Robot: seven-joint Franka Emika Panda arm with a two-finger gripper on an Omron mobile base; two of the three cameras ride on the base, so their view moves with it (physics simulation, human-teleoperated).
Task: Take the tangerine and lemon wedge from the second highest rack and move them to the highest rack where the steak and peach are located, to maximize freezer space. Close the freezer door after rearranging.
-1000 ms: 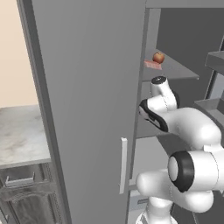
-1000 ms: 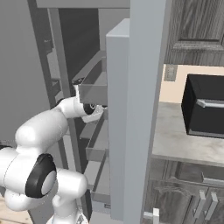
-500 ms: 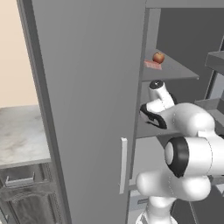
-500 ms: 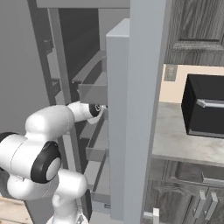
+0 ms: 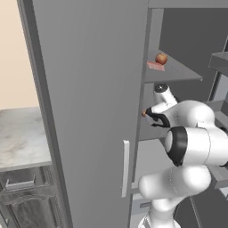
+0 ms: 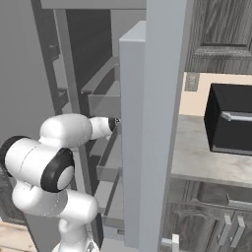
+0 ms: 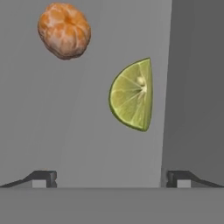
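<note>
The tangerine [image 7: 64,30] and lemon wedge [image 7: 132,94] lie apart on the second highest rack [image 7: 87,131], both untouched, while the steak [image 5: 155,66] and peach [image 5: 161,58] sit on the highest rack [image 5: 178,73]. Over the last second the arm has pushed deeper into the freezer, so the fingers [image 7: 109,178], spread wide and empty, now face the wedge, though the tangerine is probably the first pick.

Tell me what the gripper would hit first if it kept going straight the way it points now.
Most likely the yellow-green lemon wedge: it lies between the open gripper's fingertips' line, ahead on the grey rack. The orange tangerine sits off to one side. Depth is hard to judge.
</note>
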